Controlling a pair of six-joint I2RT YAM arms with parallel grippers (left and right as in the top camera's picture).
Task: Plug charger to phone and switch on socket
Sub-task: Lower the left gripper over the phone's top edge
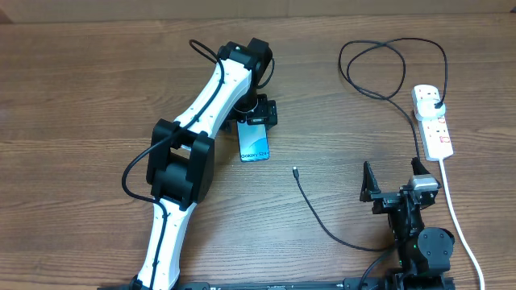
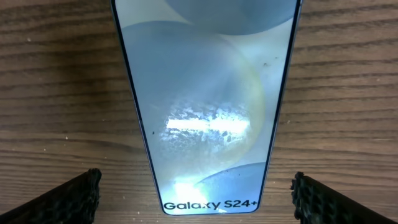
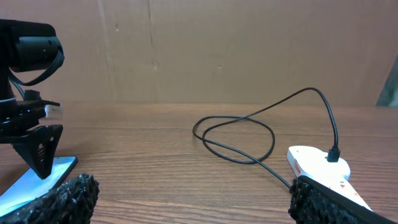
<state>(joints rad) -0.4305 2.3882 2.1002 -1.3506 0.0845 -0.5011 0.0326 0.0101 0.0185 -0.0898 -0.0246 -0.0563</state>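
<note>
Left arm [image 1: 205, 101] outstretched, both jaws apart

Bare wood either side of the phone [image 2: 205, 112], my left gripper [image 2: 196, 198] straddling it, fingers [image 2: 74, 196] clear of its edges. Tip of the charger [image 1: 297, 172] sits on open table [image 1: 81, 97]. The left arm [image 1: 201, 105] overhangs the phone's far end; the white cord [image 1: 455, 209] runs near the right gripper [image 1: 393, 181].

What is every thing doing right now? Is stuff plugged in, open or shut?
Phone: lying flat, screen up, charger not in it.
Charger: plug in the power strip, tiny tip lying loose.
Power strip: lying flat; switches too small to tell on or off.
Left pincer: open, over the phone.
Right pincer: open, holding nothing.
</note>
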